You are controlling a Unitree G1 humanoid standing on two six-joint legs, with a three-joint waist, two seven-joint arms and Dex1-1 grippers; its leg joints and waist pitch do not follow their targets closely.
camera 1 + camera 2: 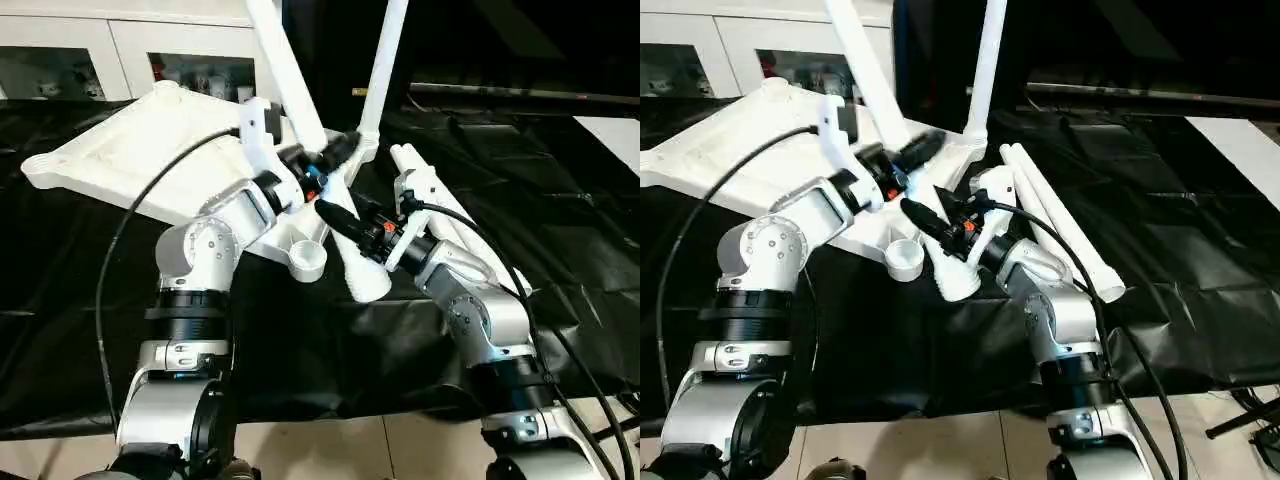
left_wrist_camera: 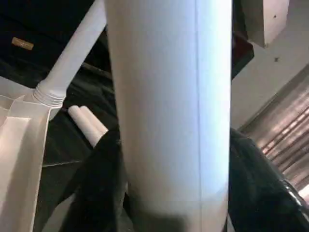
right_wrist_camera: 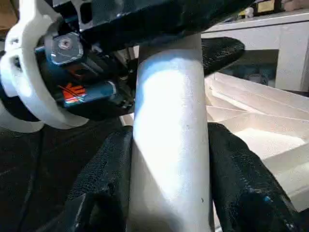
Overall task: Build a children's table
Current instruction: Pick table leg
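While both of my forearms reach forward over the black-covered table (image 1: 90,330), my left arm angles up and rightward to a slanting leg (image 1: 290,90). My left gripper (image 1: 325,158) straddles that leg, one black finger on each side; I cannot tell whether the pads press it. My right arm bends inward, and my right gripper (image 1: 345,215) clamps the same leg lower down, near its flared end (image 1: 368,280). The tabletop (image 1: 150,150) lies tilted, underside up, on the black cover. Count: one tabletop; four legs, one held, one standing in the far corner socket (image 1: 385,60), two lying together at right (image 1: 1060,220).
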